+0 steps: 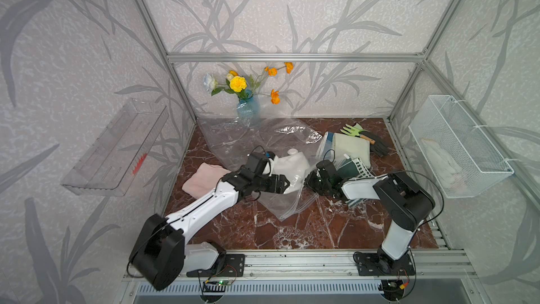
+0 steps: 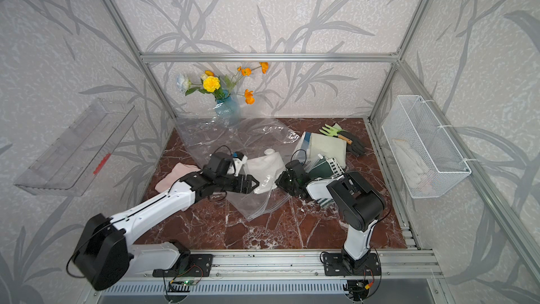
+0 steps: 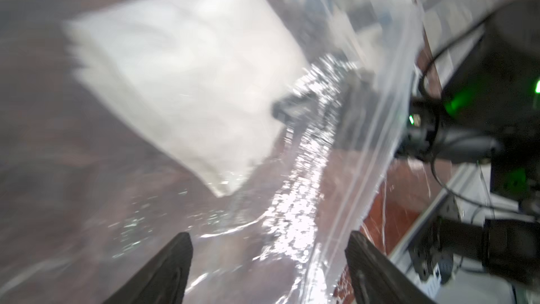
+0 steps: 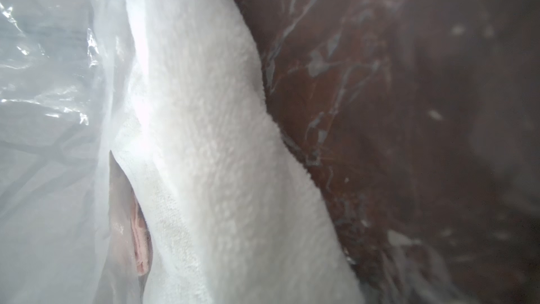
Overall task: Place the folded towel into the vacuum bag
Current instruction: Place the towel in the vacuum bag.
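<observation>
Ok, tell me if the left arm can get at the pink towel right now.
Probably yes. The pink towel lies uncovered beside that arm, outside the vacuum bag, and the left gripper is open and empty.

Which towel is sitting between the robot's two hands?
The white towel, in the clear plastic bag. The pink towel lies uncovered beside the left arm; the folded cloths sit farther back.

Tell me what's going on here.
A white towel is being bagged; it lies inside the clear vacuum bag mid-table. The left gripper is open over the bag near its zip edge. The right gripper is at the towel's other side, its grip hidden. A pink towel lies outside.
</observation>
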`<state>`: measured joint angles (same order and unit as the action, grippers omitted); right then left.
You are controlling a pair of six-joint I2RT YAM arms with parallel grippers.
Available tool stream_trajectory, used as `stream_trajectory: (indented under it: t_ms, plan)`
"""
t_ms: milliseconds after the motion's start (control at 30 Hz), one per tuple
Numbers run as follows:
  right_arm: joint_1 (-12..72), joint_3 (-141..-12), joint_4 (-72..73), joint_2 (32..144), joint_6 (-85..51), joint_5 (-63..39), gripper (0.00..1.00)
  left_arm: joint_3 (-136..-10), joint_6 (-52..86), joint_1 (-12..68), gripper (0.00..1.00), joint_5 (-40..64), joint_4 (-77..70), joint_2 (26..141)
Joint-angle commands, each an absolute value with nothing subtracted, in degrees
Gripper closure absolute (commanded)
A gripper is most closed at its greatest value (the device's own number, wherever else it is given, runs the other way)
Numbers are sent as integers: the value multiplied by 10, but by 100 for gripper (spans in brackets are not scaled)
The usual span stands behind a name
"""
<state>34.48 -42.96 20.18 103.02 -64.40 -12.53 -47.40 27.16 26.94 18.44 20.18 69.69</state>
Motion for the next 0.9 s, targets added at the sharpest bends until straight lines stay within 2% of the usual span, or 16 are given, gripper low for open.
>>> stream_trajectory:
  t_ms: [0, 133, 300, 400, 533, 867]
  plan:
    - [338, -427, 126, 1035, -623, -117, 92, -466, 345, 178, 14, 105, 281, 667]
    - [333, -431, 123, 1038, -620, -123, 92, -442, 400, 65, 14, 69, 280, 676]
    - [333, -436, 118, 1040, -615, -131, 93, -458, 405, 1, 14, -22, 229, 715]
    - [333, -435, 119, 1045, -614, -139, 93, -481, 392, 0, 16, 5, 168, 767]
    - [327, -432, 128, 1050, -616, -148, 93, -540, 377, 0, 19, 28, 192, 855]
    - [314, -416, 145, 1042, -618, -164, 93, -538, 408, 53, 24, 64, 143, 930]
